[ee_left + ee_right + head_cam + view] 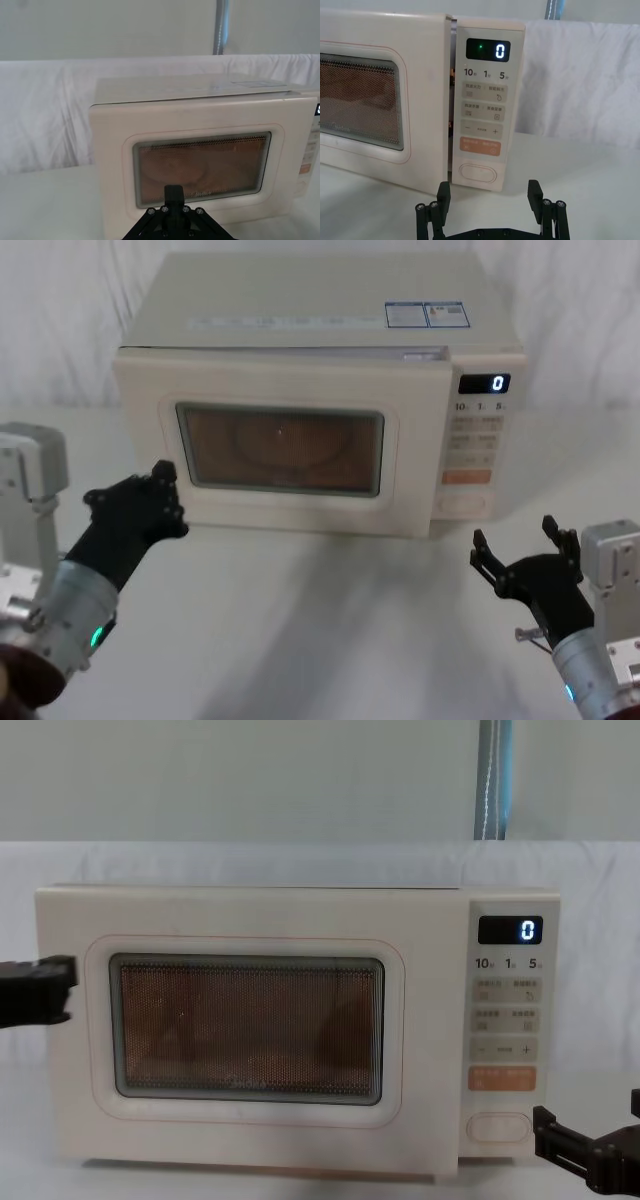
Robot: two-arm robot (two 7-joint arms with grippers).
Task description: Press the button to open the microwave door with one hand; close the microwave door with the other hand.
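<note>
The wide cream microwave door (280, 445) is standing slightly ajar, the closed black left gripper (160, 495) hovering beside its left edge, while the open right gripper (489, 197) is facing the cream oval button (478, 174).

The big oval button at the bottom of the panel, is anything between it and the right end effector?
Nothing visible. The right end effector sits open just short of the button, with bare table between them.

Behind the white table (300, 640) I see a wrinkled white cloth backdrop (250, 860), a pale grey wall (100, 25) and a thin grey vertical pole (491, 780).
</note>
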